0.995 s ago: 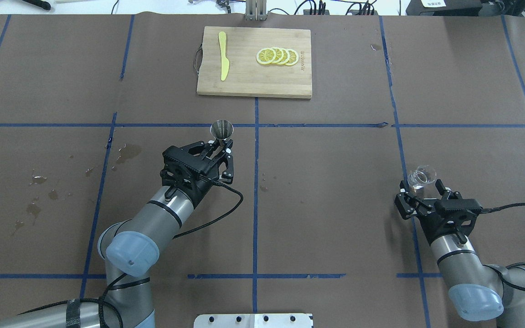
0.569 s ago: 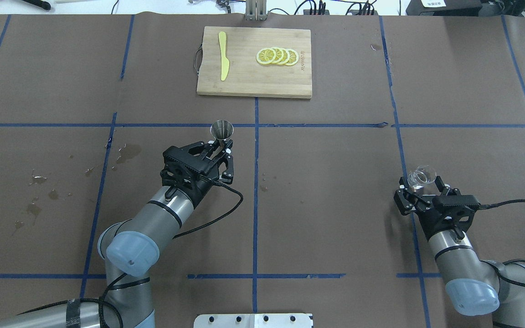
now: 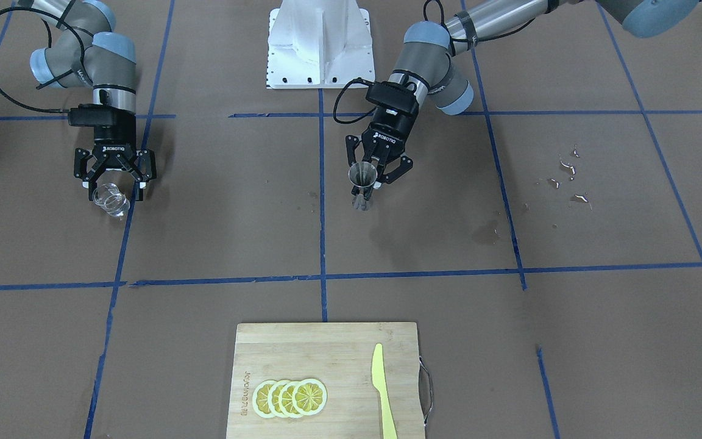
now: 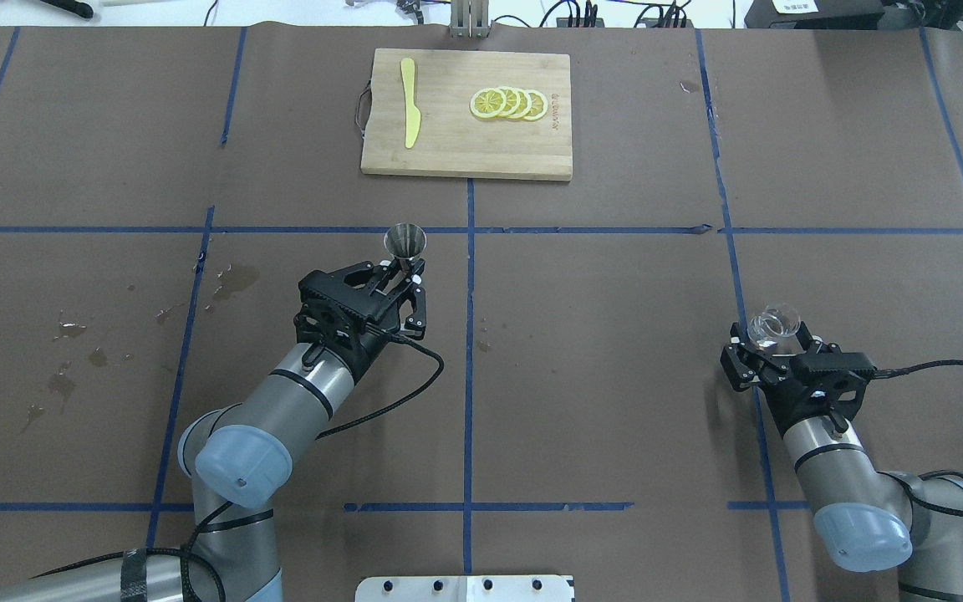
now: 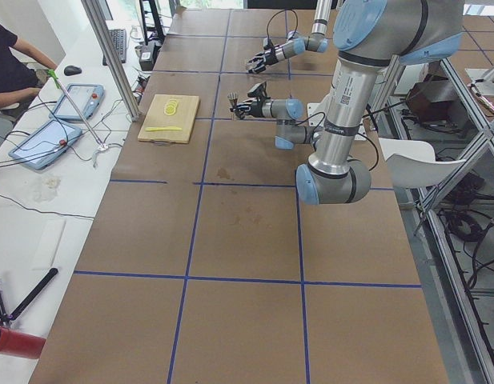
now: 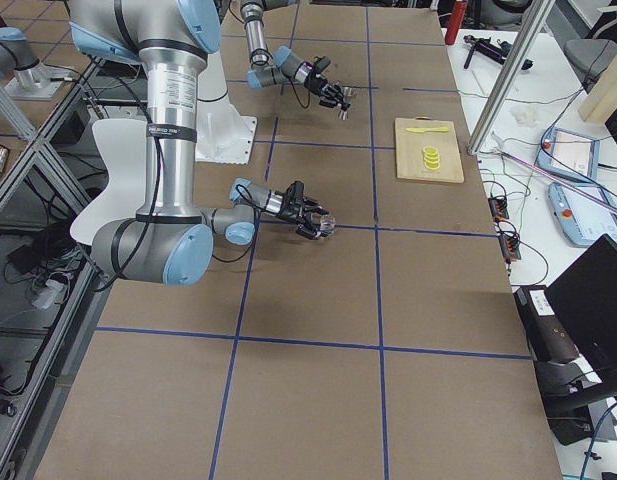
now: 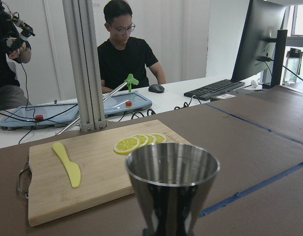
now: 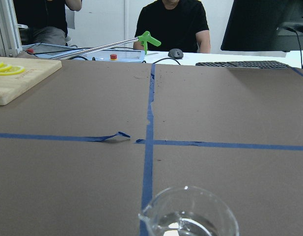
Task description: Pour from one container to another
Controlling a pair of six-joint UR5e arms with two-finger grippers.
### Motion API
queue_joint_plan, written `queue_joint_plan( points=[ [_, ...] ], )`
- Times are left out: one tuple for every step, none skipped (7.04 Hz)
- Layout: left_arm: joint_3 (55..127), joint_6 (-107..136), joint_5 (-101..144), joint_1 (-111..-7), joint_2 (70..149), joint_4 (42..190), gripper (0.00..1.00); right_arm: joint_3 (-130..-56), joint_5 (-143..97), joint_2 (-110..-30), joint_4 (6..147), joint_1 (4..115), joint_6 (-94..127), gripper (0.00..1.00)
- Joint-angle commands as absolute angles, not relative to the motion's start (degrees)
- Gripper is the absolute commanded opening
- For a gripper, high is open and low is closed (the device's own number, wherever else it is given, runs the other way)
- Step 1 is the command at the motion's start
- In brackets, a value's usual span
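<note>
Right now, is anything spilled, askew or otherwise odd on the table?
Yes: wet splashes and a darker stain mark the brown paper on the robot's left. The jigger and glass cup look upright, and the cutting board looks tidy.

One glass cup (image 4: 774,323), one steel jigger (image 4: 405,238), one board (image 4: 465,142), one yellow knife (image 4: 409,102), four lemon slices (image 4: 508,103) (overlapping, at twelve o'clock).

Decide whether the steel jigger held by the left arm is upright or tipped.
Upright. The jigger stands with its open mouth facing up in the front view, and its rim looks level in the left wrist view.
</note>
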State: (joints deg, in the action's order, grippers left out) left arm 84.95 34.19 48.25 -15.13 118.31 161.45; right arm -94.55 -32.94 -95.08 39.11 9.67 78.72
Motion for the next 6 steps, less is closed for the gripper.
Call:
queue_joint_plan(
  points=[
    [84.9,34.2,48.3,-15.1,118.3,161.5,0.0,-94.0,-33.0,-94.2,39.1,10.3,78.2,0.92],
    [84.9,34.2,48.3,-15.1,118.3,161.5,0.0,-93.8,-33.0,-93.6,39.1,10.5,78.1,0.89],
    [84.9,34.2,48.3,-15.1,118.3,161.5,0.0,-93.5,-33.0,-93.6,39.1,10.8,78.2,0.8],
    [84.9,34.2,48.3,-15.0,118.3,161.5,0.0,-93.2,-33.0,-93.6,39.1,10.9,78.3,0.63],
    [84.9,34.2,48.3,-15.0,118.5,161.5,0.0,-93.2,-33.2,-93.7,39.0,11.1,78.2,0.45],
    [85.0,34.2,48.3,-15.0,118.5,161.5,0.0,-93.2,-33.2,-93.7,38.9,11.1,77.9,0.34]
  ],
)
